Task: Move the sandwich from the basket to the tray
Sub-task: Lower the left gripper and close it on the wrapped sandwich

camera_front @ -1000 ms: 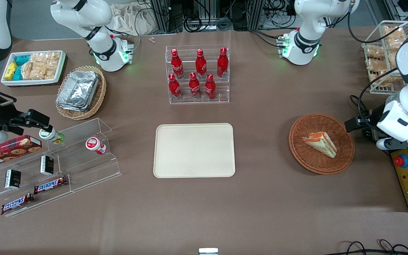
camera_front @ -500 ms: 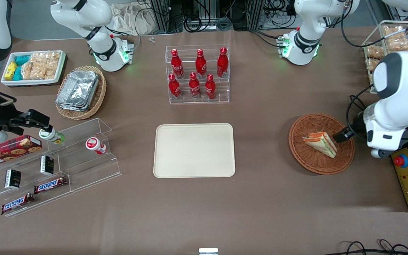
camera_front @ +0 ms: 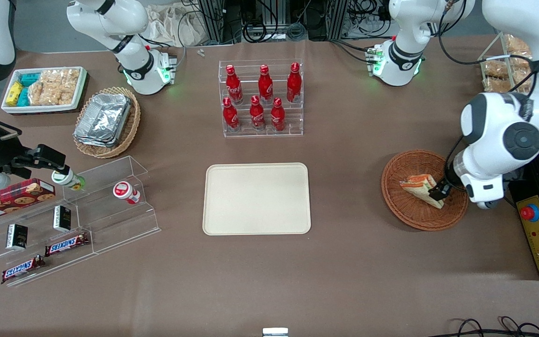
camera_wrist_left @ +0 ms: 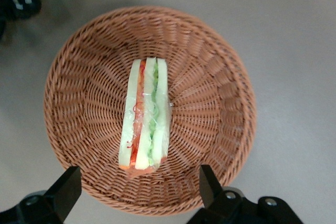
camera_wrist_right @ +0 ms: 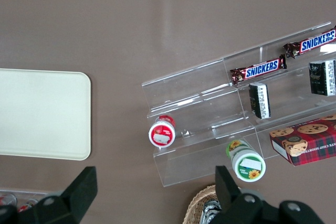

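Observation:
The sandwich (camera_front: 418, 186), a pale wedge with orange, red and green layers, lies in the round reddish-brown wicker basket (camera_front: 410, 220) toward the working arm's end of the table. The left wrist view shows the sandwich (camera_wrist_left: 144, 116) lying along the middle of the basket (camera_wrist_left: 210, 77). My left gripper (camera_front: 439, 193) hangs over the basket above one end of the sandwich. It is open and empty (camera_wrist_left: 137, 187), with its two fingers set wide on either side of that end. The cream-beige tray (camera_front: 256, 198) lies bare at the table's middle and also shows in the right wrist view (camera_wrist_right: 42, 114).
A clear rack of red bottles (camera_front: 262, 98) stands farther from the camera than the tray. A control box with a red button (camera_front: 538, 229) sits beside the basket. An acrylic snack shelf (camera_front: 73, 215), a tan basket of foil trays (camera_front: 105, 121) and a white snack tray (camera_front: 45, 89) lie toward the parked arm's end.
My left arm has come down over the basket. The gripper now hangs above the sandwich. The sandwich and basket have not moved.

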`<action>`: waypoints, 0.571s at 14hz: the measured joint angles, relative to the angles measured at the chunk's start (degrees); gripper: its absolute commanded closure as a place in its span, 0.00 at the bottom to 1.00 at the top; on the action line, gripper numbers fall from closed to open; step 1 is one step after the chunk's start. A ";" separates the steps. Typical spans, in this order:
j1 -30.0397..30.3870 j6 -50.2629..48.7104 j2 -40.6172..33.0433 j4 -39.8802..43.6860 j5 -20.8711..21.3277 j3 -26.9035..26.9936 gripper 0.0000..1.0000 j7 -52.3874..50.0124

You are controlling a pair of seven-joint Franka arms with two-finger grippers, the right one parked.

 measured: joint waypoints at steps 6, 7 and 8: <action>0.43 1.37 2.50 -1.88 0.00 0.64 0.00 -4.27; 0.84 2.10 2.60 -2.56 0.00 0.71 0.00 -4.31; 1.15 3.52 2.66 -3.52 0.00 0.79 0.00 -4.31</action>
